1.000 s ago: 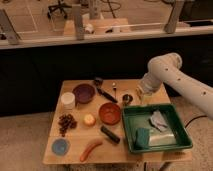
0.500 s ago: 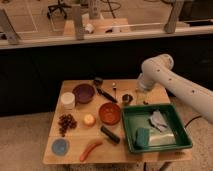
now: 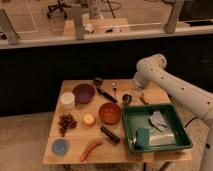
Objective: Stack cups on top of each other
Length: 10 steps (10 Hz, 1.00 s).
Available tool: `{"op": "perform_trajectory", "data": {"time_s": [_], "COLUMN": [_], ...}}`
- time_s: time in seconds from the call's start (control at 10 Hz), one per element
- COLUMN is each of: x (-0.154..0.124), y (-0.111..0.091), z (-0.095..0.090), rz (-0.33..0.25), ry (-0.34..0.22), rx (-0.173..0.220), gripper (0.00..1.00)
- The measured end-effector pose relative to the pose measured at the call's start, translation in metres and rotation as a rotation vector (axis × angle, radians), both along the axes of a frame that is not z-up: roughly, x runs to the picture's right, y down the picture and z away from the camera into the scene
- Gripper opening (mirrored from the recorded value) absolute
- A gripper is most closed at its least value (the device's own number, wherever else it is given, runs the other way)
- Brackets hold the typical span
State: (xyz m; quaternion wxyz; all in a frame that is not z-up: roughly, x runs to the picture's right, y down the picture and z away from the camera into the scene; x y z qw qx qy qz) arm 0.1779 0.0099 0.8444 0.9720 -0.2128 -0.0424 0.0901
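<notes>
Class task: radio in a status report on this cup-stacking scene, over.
Open end effector beside steel cup, holding nothing. Unstacked: light-blue cup at opposite corner. Between them: red-brown bowl.

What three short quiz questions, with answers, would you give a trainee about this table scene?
1. True or false: the blue cup already sits on the steel cup.
2. Which is nearest the gripper: A) steel cup, B) white container, C) blue cup?
3. Fill in: in the picture, the green tray lies on the ___ side of the table.
Key: 1 false, they stand far apart. 2 A, the gripper hangs just beside it, near the table's back edge. 3 right.
</notes>
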Motion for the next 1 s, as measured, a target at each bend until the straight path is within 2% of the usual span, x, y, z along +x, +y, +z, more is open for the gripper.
{"op": "perform_trajectory", "data": {"time_s": [0.7,1.0], "x": [-0.003,-0.006], "y": [-0.003,-0.006], "z": [0.038,0.063], "rz": [0.019,0.014], "ry": [0.018,0.006], "rx": [0.032,0.023], "gripper": [0.80,0.80]}}
